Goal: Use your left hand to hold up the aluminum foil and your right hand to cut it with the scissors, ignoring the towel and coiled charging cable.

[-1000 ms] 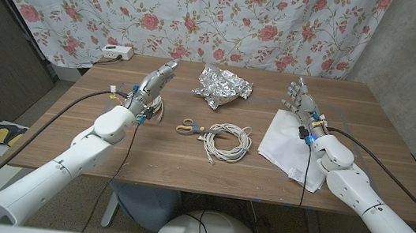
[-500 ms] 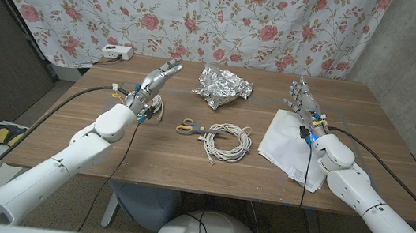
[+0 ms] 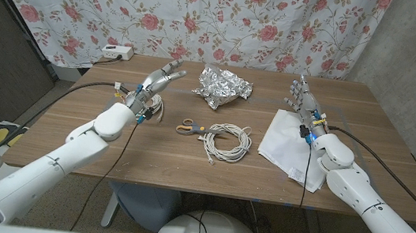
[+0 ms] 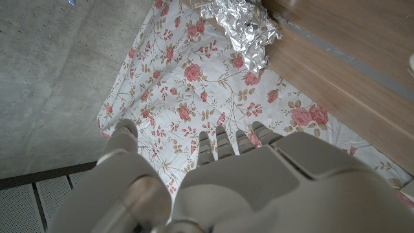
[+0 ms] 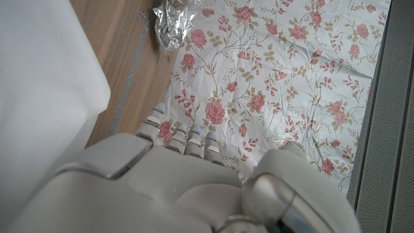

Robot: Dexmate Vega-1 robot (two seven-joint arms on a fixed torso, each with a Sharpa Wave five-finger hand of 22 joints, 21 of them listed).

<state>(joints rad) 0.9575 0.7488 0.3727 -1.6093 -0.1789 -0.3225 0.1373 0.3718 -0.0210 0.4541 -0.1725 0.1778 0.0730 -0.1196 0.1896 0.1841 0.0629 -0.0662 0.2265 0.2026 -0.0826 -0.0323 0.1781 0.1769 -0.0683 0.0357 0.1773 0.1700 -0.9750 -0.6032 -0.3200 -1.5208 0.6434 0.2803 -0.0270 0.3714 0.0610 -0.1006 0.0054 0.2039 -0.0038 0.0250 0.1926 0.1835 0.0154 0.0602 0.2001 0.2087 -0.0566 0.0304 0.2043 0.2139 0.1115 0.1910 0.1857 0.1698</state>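
Crumpled aluminum foil (image 3: pixel 222 87) lies at the table's back middle; it also shows as foil (image 4: pixel 248 28) and foil (image 5: pixel 170 24). Scissors (image 3: pixel 188 128) with yellow-grey handles lie near the table's middle, left of the coiled white cable (image 3: pixel 226 141). My left hand (image 3: pixel 156 82) hovers above the table left of the foil, fingers apart and reaching toward it, holding nothing. My right hand (image 3: pixel 303 104) stands upright with fingers spread at the far edge of the white towel (image 3: pixel 291 141), empty. The backs of the hands show as left hand (image 4: pixel 220 181) and right hand (image 5: pixel 162 188).
A floral curtain (image 3: pixel 205 13) hangs behind the table. A white power strip (image 3: pixel 117 52) sits at the table's back left corner. Loose wires (image 3: pixel 152 108) trail under my left wrist. The towel covers the right part of the table (image 3: pixel 147 157).
My left hand has moved a little forward and right toward the foil, with its fingers spreading. The right hand has stayed where it was.
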